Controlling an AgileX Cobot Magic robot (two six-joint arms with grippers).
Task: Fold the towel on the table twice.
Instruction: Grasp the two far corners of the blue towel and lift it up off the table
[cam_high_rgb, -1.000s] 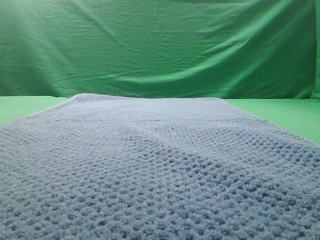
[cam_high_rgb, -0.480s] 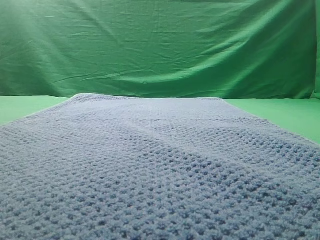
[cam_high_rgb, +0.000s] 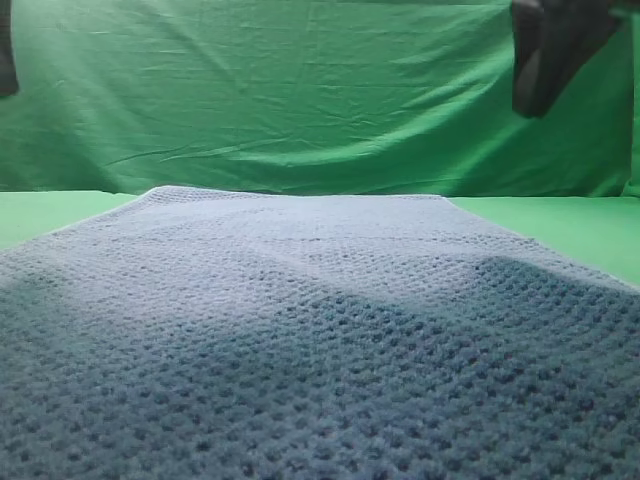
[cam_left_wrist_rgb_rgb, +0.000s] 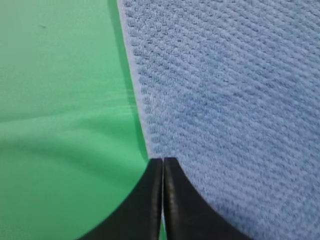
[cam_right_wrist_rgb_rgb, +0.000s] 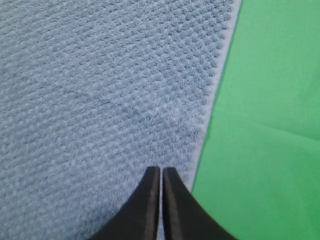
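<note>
Above towel (cam_high_rgb: 300, 330): right hand (cam_high_rgb: 545, 55) newly arrived; shadow added

The left black smooth-surfaced pincer (cam_left_wrist_rgb_rgb: 163, 165) is showing as two matte, dark fingers, each broad at the base and curving inward to a narrow tip, with only a thin seam running between them. The right black pincer (cam_right_wrist_rgb_rgb: 160, 174) is looking the same: two plain tapering fingers, faintly glossy along the inner edges. In the exterior high view it is appearing as a blurred, dark, blocky shape (cam_high_rgb: 548, 50).
</note>
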